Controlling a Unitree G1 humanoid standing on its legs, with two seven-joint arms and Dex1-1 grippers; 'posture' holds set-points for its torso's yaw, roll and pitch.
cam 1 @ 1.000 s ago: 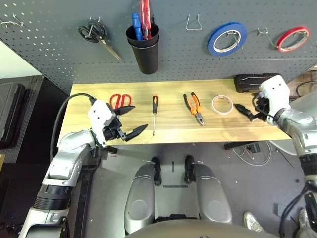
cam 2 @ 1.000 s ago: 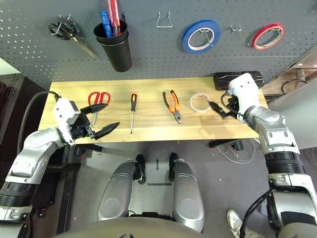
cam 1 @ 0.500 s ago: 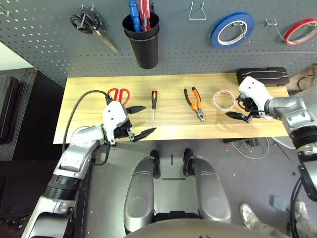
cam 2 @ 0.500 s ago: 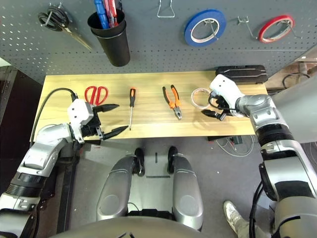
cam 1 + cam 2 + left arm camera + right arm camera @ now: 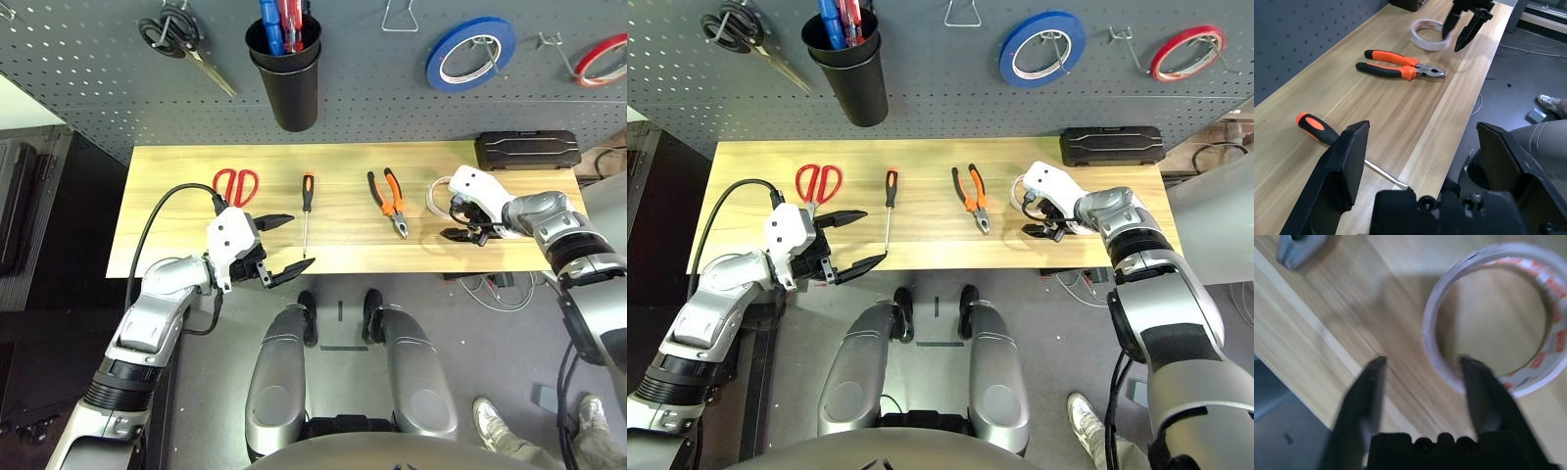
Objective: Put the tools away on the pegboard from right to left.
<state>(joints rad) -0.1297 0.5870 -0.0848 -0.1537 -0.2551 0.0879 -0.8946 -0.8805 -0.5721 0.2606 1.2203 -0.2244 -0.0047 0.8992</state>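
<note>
Four tools lie in a row on the wooden table (image 5: pixel 176 166), below the dark grey pegboard (image 5: pixel 98 88): red-handled scissors (image 5: pixel 235 183), a slim screwdriver (image 5: pixel 306 211), orange-and-black pliers (image 5: pixel 387 201) and an off-white tape roll (image 5: pixel 434 199). My right gripper (image 5: pixel 453 223) is down at the roll. In the right wrist view its fingers (image 5: pixel 1364 396) stand apart, astride the near wall of the roll (image 5: pixel 1437 333), without pinching it. My left gripper (image 5: pixel 294 242) hangs open over the table's front edge, near the screwdriver tip (image 5: pixel 1396 181), and holds nothing.
On the pegboard hang black-handled scissors (image 5: pixel 181 34), a black cup (image 5: pixel 294 83) with tools in it, a blue tape roll (image 5: pixel 470 54), a red tape roll (image 5: pixel 602 59) and three bare hooks (image 5: pixel 400 15). A black case (image 5: pixel 524 152) lies at the table's back right.
My right gripper has swung in from the table's right end down onto the tape roll, and its fingers have drawn closer together. The camera has shifted. The left gripper moved slightly right.
</note>
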